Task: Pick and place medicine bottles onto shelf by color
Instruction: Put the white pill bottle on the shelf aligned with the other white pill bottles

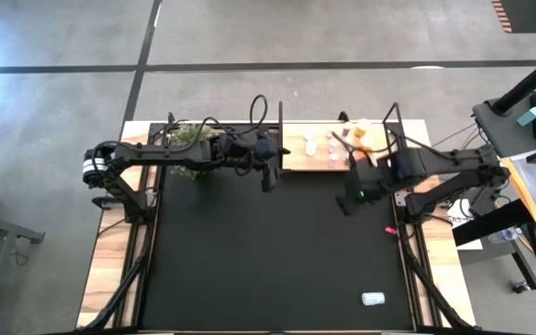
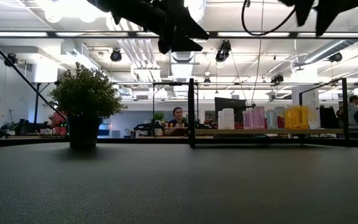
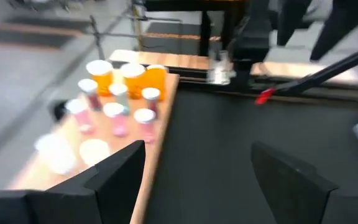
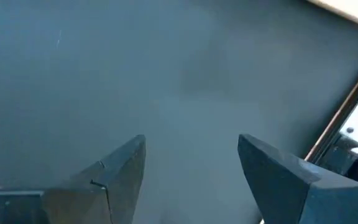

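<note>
The shelf (image 1: 296, 154) is a light wooden board in a black frame at the table's far edge. On it stand several medicine bottles: white ones (image 3: 94, 149), pink ones (image 3: 114, 117) and orange ones (image 3: 100, 75); in the low view they stand in a row (image 2: 253, 118). One white bottle (image 1: 372, 299) lies on the black mat near the near right edge. My left gripper (image 1: 270, 177) is open and empty above the mat beside the shelf's left end. My right gripper (image 1: 350, 200) is open and empty above the mat, just near of the shelf's right end.
A potted green plant (image 1: 190, 140) stands at the far left, under my left arm. A small red speck (image 1: 390, 230) lies on the mat at the right. The black frame posts (image 2: 191, 112) stand at the shelf's corners. People sit in the room beyond.
</note>
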`<state>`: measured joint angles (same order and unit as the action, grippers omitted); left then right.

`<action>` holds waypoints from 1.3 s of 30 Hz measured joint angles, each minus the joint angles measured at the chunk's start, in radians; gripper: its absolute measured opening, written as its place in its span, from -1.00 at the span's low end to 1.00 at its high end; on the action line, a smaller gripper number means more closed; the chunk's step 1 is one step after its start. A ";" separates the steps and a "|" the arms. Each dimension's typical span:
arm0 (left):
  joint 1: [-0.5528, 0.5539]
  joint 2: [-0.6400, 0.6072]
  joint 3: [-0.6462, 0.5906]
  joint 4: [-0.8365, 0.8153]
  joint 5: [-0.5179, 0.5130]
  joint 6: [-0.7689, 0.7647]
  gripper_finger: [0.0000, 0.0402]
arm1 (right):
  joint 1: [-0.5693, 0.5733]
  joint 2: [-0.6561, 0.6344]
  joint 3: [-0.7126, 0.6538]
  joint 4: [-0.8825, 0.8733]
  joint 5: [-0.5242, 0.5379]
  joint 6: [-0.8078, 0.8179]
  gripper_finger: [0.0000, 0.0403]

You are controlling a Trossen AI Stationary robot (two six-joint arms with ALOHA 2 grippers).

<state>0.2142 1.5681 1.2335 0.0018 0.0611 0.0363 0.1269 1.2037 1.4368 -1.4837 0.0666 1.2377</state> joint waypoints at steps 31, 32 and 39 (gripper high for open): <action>-0.278 0.000 0.000 0.043 -0.081 -0.496 0.38 | 1.008 0.233 -0.085 0.116 0.084 -0.178 0.21; -0.284 0.000 0.000 0.043 -0.087 -0.509 0.38 | 1.021 0.250 -0.088 0.120 0.100 -0.179 0.21; -0.333 0.000 0.000 0.044 -0.149 -0.556 0.38 | 1.090 0.308 -0.153 0.367 0.147 -0.167 0.21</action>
<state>-0.1189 1.5681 1.2335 0.0455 -0.0884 -0.5197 1.2172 1.5122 1.2833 -1.1166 0.2135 1.0712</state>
